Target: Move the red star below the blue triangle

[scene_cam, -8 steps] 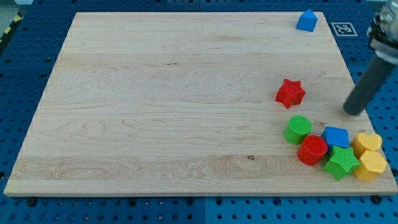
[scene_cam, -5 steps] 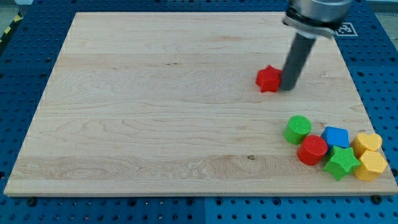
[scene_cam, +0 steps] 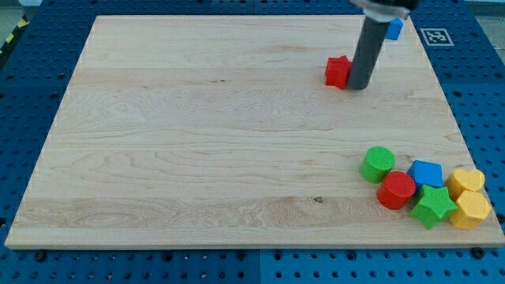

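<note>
The red star [scene_cam: 338, 72] lies on the wooden board [scene_cam: 197, 142], toward the view's upper right. My tip [scene_cam: 359, 86] touches its right side; the dark rod rises from there to the view's top edge. The blue triangle [scene_cam: 394, 28] sits near the board's top right corner, partly hidden behind the rod. The red star is below and to the left of the blue triangle.
A cluster sits at the board's lower right: a green cylinder [scene_cam: 379, 163], a red cylinder [scene_cam: 396, 190], a blue block [scene_cam: 427, 173], a green star [scene_cam: 433, 207] and two yellow blocks [scene_cam: 465, 181] [scene_cam: 472, 210]. A marker tag [scene_cam: 435, 35] lies off the board's top right corner.
My tip swept in from the view's right, met the red star and pushed it left and then up toward the view's top. The blue triangle and the cluster stayed put.
</note>
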